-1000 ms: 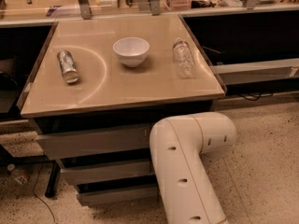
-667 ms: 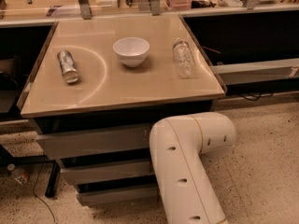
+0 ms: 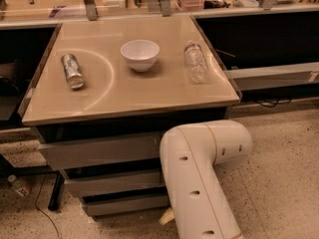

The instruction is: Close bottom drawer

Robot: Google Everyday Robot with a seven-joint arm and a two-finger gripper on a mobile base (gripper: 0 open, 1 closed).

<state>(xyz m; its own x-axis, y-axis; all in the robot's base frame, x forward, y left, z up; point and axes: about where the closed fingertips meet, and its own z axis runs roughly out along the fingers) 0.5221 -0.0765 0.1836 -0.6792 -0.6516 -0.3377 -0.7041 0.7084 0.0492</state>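
The bottom drawer [image 3: 124, 203] is the lowest and narrowest of three grey-brown fronts under the table. It is pushed in, with a dark gap above it. The mid-width drawer [image 3: 113, 183] and the widest drawer [image 3: 99, 151] sit above it. My white arm [image 3: 199, 183] reaches down in front of the drawers' right side and hides most of my gripper [image 3: 167, 216]. Only a pale piece of the gripper shows low by the bottom drawer's right end, near the floor.
On the tan tabletop [image 3: 129, 101] stand a white bowl [image 3: 140, 54], a silver can [image 3: 73, 70] lying on its side and a clear plastic bottle [image 3: 195, 61]. A small bottle [image 3: 20, 186] and a cable lie on the floor at the left. Speckled floor lies to the right.
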